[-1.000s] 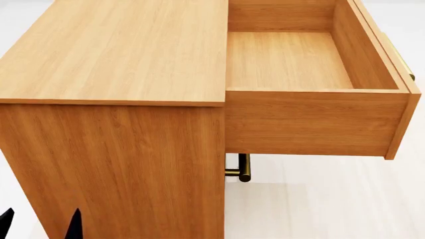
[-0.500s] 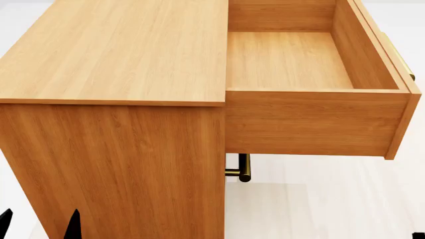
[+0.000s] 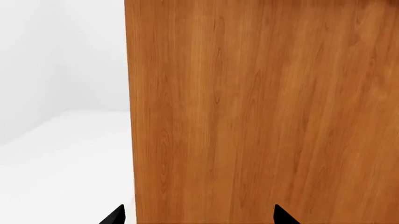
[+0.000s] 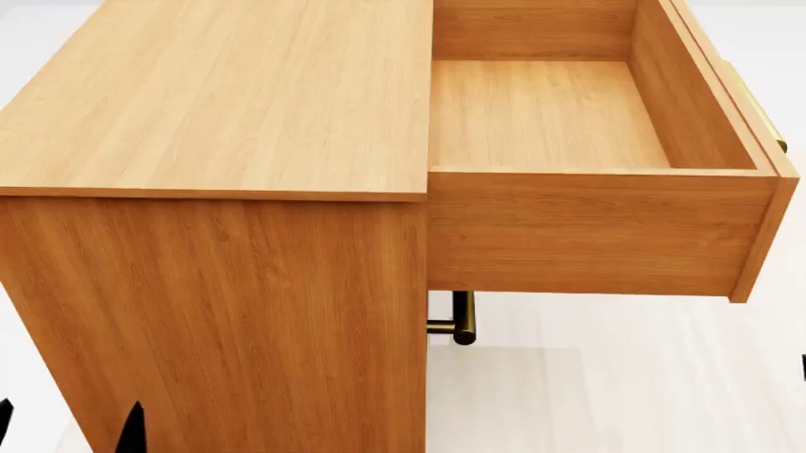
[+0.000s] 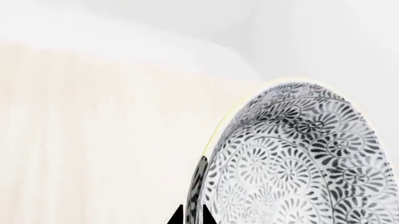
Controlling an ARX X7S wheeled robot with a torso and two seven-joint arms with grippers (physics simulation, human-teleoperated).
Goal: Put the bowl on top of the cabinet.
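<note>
The bowl [image 5: 299, 163], white with a dense grey floral pattern and a pale rim, fills the right wrist view, tilted on edge. My right gripper [image 5: 193, 215] is shut on its rim, one black fingertip on each side of the wall. The bowl does not show in the head view. The cabinet [image 4: 214, 104] is a large light-brown wooden block with a bare flat top. My left gripper [image 4: 66, 429] is open low at the cabinet's near side panel [image 3: 262, 112], with nothing between its fingertips [image 3: 115, 215].
The cabinet's drawer [image 4: 554, 113] stands pulled out to the right, with nothing inside. A dark brass bar handle [image 4: 460, 326] shows below it. Pale floor [image 4: 629, 396] lies around the cabinet, and white walls show behind.
In the head view the left fingertips have sunk slightly toward the bottom edge. A dark sliver at the right edge has climbed from the bottom corner.
</note>
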